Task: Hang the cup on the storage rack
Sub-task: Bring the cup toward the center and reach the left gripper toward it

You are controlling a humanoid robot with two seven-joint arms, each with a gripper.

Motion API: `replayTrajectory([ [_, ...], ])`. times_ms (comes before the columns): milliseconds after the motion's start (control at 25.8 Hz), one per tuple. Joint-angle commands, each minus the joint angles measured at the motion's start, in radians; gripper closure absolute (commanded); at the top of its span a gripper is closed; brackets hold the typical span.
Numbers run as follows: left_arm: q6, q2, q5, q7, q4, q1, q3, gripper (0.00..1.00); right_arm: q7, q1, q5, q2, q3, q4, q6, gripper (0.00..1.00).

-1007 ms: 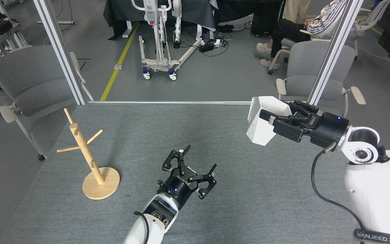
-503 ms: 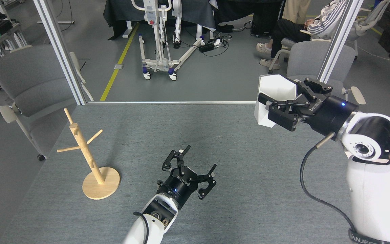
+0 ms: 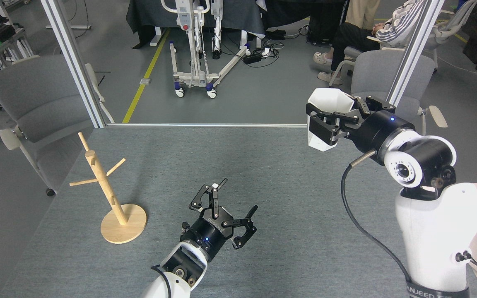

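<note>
Above the table's far edge, the right pincer [image 3: 325,124] clamps the matte white, faceted cup [image 3: 325,103], hexagonal rim up.

The grey table [image 3: 288,174] is bare between the cup [image 3: 325,120], held up high at the far right, and the wooden rack [image 3: 106,186] at the left. Only the left gripper [image 3: 233,207], with its fingers spread wide, sits low in that gap. The rack's pegs have nothing on them.
</note>
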Motion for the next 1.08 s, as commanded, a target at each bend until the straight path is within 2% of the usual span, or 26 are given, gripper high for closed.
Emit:
replayTrajectory([
  [0,-0.003,-0.004,-0.006,-0.026,-0.002,-0.031,-0.044,0.01,0.002,-0.005,0.006,0.001,0.038,-0.019,0.052,1.00],
  [155,-0.100,-0.002,0.014,-0.017,0.043,-0.053,-0.025,0.01,0.002,-0.005,0.019,0.001,0.086,-0.020,0.119,1.00],
  [271,-0.186,0.007,0.037,-0.003,0.055,-0.050,0.034,0.01,0.002,-0.005,0.029,0.001,0.120,-0.017,0.146,1.00],
  [426,-0.250,0.008,0.054,0.012,0.046,-0.038,0.095,0.01,0.001,-0.001,0.033,0.002,0.161,-0.003,0.167,1.00],
  [619,-0.281,0.047,0.052,0.014,0.015,-0.005,0.110,0.01,-0.001,0.007,0.068,0.032,0.205,0.020,0.185,1.00],
  [736,-0.283,0.047,0.049,0.011,-0.023,0.027,0.110,0.01,-0.004,0.007,0.075,0.036,0.233,0.038,0.193,1.00],
  [1045,-0.336,0.033,0.048,-0.014,-0.092,0.015,0.110,0.01,-0.004,0.007,0.076,0.058,0.284,0.049,0.199,1.00],
])
